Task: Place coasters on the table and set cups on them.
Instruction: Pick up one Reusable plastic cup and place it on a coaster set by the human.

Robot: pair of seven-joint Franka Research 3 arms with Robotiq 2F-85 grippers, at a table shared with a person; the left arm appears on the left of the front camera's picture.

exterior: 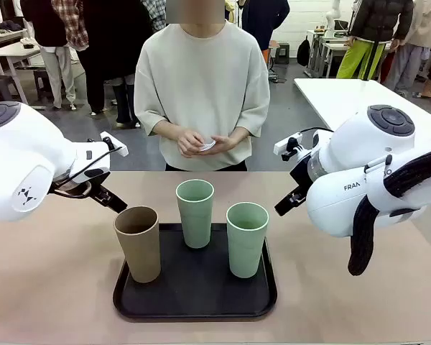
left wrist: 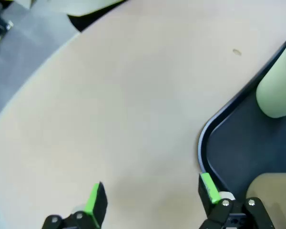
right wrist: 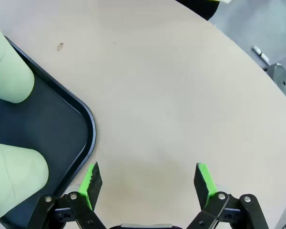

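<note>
**A:** Where are the coasters [exterior: 207, 146]?

**B:** Off the table [exterior: 50, 287]. They show as a small white piece held between the person's hands [exterior: 189, 141] at waist height, past the far edge. How many there are I cannot tell.

**A:** And the cups?

**B:** All three stand upright on the black tray [exterior: 194, 300], mouths up. The tan cup [exterior: 138, 243] is at the tray's left side, about midway between front and back. The rear mint cup [exterior: 195, 213] is at the middle of the back. The right mint cup [exterior: 247, 238] is nearer the front on the right. None of them touch each other.

**A:** Anything inside them?

**B:** Only the upper inner walls show, and those are plain. The bottoms are hidden from the front.

**A:** What else does the tray hold?

**B:** Just those three. It lies flat on the table, near the robot's edge and about centred.

**A:** The grippers?

**B:** The left gripper [left wrist: 151, 191] hangs over bare tabletop beside the tray's left corner. Its jaws are spread wide with nothing between them. One green pad [left wrist: 209, 187] sits just over the tray's rim, near the tan cup.

**A:** The right one?

**B:** The right gripper [right wrist: 148, 181] is likewise wide apart and holds nothing. It is over the table just off the tray's right side, with both mint cups showing past that rim.
</note>
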